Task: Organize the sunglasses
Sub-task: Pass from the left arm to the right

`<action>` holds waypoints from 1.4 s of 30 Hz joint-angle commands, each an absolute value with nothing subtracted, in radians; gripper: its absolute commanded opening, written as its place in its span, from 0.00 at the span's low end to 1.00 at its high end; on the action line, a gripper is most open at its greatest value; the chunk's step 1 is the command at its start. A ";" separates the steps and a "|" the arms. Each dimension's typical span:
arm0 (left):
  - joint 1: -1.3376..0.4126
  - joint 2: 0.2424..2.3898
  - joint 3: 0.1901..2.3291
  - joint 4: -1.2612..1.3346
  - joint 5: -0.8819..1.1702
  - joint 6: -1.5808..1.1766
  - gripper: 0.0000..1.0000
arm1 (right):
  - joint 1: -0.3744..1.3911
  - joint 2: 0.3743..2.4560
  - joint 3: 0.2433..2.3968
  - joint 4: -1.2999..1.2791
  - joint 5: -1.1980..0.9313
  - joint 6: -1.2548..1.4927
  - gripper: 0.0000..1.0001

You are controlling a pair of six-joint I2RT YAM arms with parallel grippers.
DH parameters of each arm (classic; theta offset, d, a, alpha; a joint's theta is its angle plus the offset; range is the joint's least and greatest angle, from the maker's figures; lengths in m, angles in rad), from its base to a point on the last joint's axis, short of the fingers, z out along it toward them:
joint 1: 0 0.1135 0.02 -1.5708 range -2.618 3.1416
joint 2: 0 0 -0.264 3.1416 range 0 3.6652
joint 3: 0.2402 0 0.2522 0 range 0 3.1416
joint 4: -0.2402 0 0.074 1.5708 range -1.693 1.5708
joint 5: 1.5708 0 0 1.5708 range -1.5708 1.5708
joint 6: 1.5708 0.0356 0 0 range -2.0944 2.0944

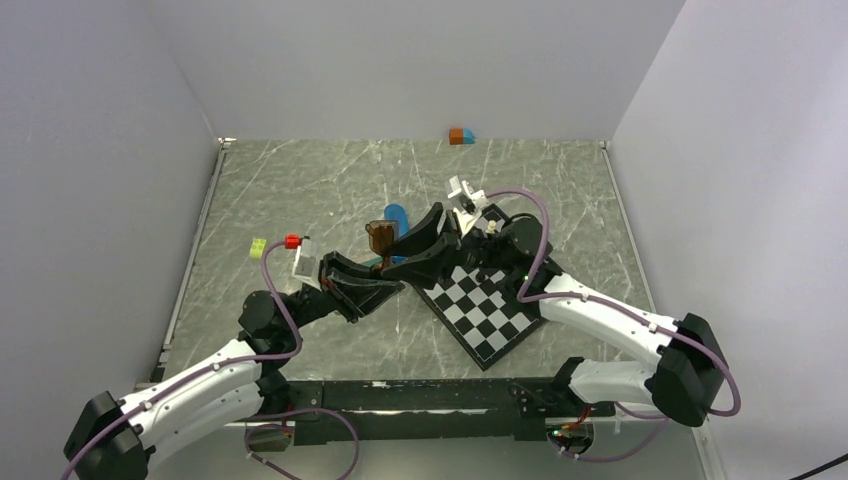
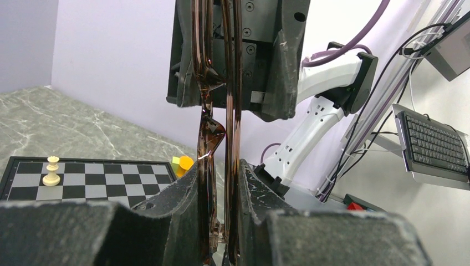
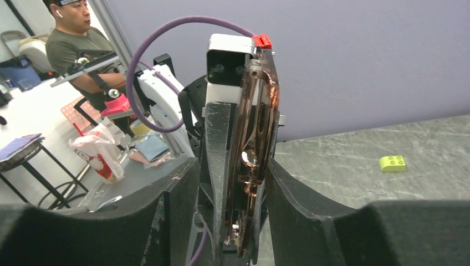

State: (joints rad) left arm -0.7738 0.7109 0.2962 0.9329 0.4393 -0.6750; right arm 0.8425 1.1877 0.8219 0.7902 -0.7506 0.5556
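The brown-framed sunglasses are folded and stand upright above the table's middle. My left gripper is shut on their lower part; in the left wrist view the thin brown frame is pinched between the black pads. My right gripper faces it from the right, and its jaws stand wide apart around the same glasses and the left fingers. The right gripper also shows in the right wrist view. The blue capsule case lies just behind them. The purple pair is out of view.
A chessboard lies right of centre, under the right arm, with a white chess piece on it. A yellow-green brick sits left of the grippers. An orange and blue block stands at the back wall.
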 commanded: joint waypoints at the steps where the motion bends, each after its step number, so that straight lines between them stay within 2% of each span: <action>1: -0.776 0.714 0.305 1.013 0.433 -0.700 0.00 | 0.851 1.214 0.872 0.858 -0.760 0.579 0.47; 4: -0.776 0.700 0.299 1.010 0.418 -0.697 0.00 | 0.853 1.220 0.870 0.848 -0.764 0.582 0.40; 10: -0.776 0.673 0.277 1.014 0.385 -0.694 0.00 | 0.859 1.198 0.850 0.826 -0.729 0.554 0.38; 14: -0.776 0.666 0.279 0.992 0.376 -0.688 0.00 | 0.860 1.189 0.861 0.803 -0.715 0.537 0.47; 17: -0.776 0.641 0.310 0.851 0.353 -0.602 0.00 | 0.861 1.160 0.871 0.712 -0.656 0.489 0.51; 19: -0.776 0.606 0.367 0.671 0.348 -0.453 0.00 | 0.861 1.131 0.887 0.601 -0.593 0.431 0.54; 22: -0.778 0.576 0.504 0.312 0.344 -0.083 0.00 | 0.861 1.069 0.919 0.383 -0.461 0.360 0.61; 24: -0.778 0.580 0.568 0.183 0.289 0.161 0.00 | 0.860 1.023 0.947 0.241 -0.356 0.358 0.62; 28: -0.779 0.585 0.570 0.248 0.263 0.567 0.00 | 0.858 0.953 0.995 -0.005 -0.182 0.432 0.64; 33: -0.781 0.595 0.528 0.356 0.422 1.077 0.00 | 0.821 0.943 1.092 -0.198 0.015 0.560 0.62; 36: -0.790 0.625 0.619 0.203 0.432 1.204 0.00 | 0.730 0.984 1.178 -0.286 -0.080 0.614 0.62; 39: -0.797 0.660 0.692 0.073 0.406 1.341 0.00 | 0.712 1.041 1.260 -0.317 -0.278 0.601 0.62; 42: -0.826 0.673 0.712 0.056 0.358 1.428 0.00 | 0.713 1.111 1.336 -0.354 -0.509 0.563 0.62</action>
